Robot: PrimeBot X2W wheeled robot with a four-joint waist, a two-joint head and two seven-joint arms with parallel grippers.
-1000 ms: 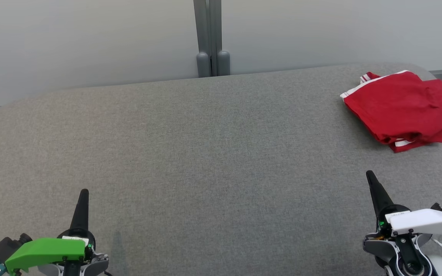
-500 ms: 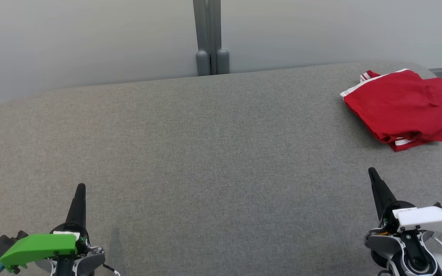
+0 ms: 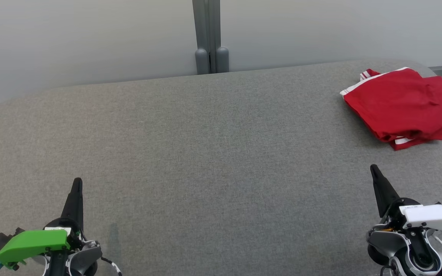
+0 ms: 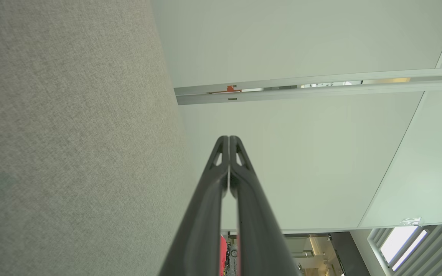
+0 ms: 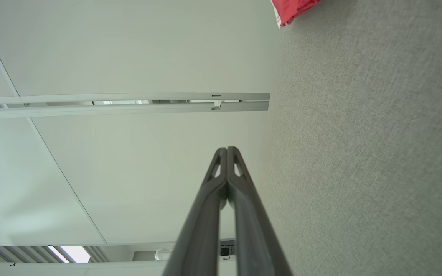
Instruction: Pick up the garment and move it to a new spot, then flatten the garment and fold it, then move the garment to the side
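At the lower left of the head view, the left gripper (image 3: 77, 183), with two long dark fingers under a green cover, is clenched on nothing; its wrist view shows the fingertips pressed together (image 4: 228, 138). It hangs over the grey fabric-covered table (image 3: 213, 145), well apart from the task's thing. Behind the table's far edge a grey upright post (image 3: 206, 38) stands against the pale wall. At the lower right, the right gripper (image 3: 374, 169), white-covered, is likewise closed tight and empty (image 5: 227, 149). The folded red cloth garment with white stripes (image 3: 401, 101) lies on the table's far right corner, beyond and slightly right of the right gripper, not touching it (image 5: 292, 8).
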